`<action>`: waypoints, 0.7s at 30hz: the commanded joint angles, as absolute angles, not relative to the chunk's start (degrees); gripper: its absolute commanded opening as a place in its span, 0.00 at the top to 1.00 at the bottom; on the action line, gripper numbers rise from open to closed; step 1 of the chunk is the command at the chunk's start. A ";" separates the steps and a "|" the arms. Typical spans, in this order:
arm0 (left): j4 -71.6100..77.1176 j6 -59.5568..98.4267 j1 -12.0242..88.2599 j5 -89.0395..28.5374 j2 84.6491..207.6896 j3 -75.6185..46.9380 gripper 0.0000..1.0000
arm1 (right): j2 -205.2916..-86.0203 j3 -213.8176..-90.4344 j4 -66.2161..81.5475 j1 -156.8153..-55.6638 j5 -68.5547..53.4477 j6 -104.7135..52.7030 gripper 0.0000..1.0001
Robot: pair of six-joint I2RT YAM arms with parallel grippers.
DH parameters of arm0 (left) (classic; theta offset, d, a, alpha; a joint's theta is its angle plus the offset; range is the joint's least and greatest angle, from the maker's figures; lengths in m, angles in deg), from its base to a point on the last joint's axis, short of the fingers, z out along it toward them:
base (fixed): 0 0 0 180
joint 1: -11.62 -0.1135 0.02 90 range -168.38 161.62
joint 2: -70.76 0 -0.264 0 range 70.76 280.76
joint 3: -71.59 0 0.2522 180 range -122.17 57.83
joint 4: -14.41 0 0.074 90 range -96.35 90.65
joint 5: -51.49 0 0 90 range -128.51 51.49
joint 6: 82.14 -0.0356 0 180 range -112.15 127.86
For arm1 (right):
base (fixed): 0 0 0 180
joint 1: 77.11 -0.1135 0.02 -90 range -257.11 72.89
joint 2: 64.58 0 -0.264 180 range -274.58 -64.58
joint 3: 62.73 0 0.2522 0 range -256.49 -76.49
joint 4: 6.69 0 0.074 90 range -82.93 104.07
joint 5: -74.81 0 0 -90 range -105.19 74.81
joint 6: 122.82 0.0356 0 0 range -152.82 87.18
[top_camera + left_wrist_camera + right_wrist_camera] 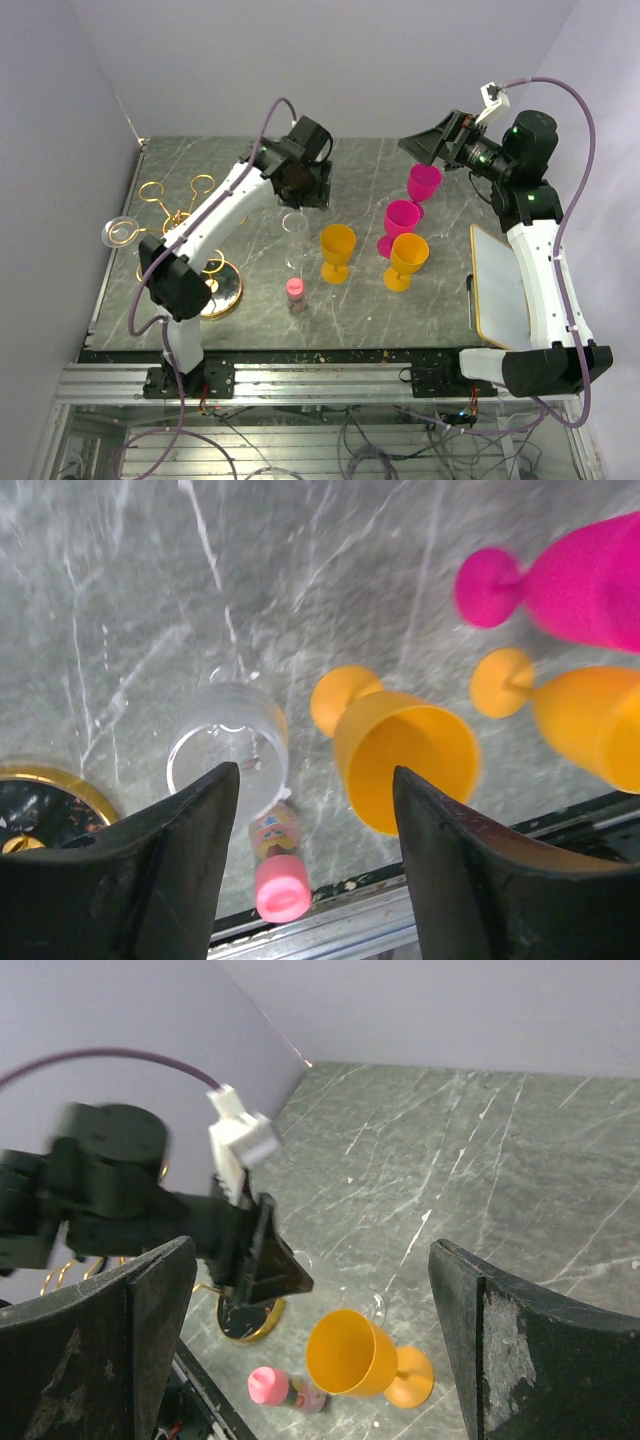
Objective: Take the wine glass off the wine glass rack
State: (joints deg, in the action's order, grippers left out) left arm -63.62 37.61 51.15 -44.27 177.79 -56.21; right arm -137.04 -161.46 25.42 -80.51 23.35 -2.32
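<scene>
The gold wire wine glass rack [180, 215] stands at the table's left on its round shiny base [225, 290]; the base's edge shows in the left wrist view [45, 785]. A clear wine glass [120, 233] hangs at the rack's left arm. A second clear wine glass [295, 228] stands upright on the table, seen from above in the left wrist view [228, 748]. My left gripper [300, 185] is open and empty above it [315, 780]. My right gripper [432, 145] is open and empty, raised at the back right [312, 1250].
Two pink goblets [424, 182] [400, 220] and two orange goblets [337, 250] [408, 258] stand mid-table. A pink-capped small bottle [296, 295] stands near the front edge. A white board [500, 285] lies at the right.
</scene>
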 commanded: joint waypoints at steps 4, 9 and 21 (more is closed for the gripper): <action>-62.95 35.95 49.99 -44.17 164.29 -64.38 0.20 | -135.77 -163.06 26.57 -82.31 22.51 -4.22 0.00; -53.36 34.33 43.09 -39.75 151.56 -55.63 0.18 | -135.74 -163.06 27.38 -84.57 20.64 -5.47 0.01; -56.19 32.32 22.74 -45.22 141.85 -58.06 0.09 | -135.65 -165.26 30.86 -93.26 13.26 -9.55 0.00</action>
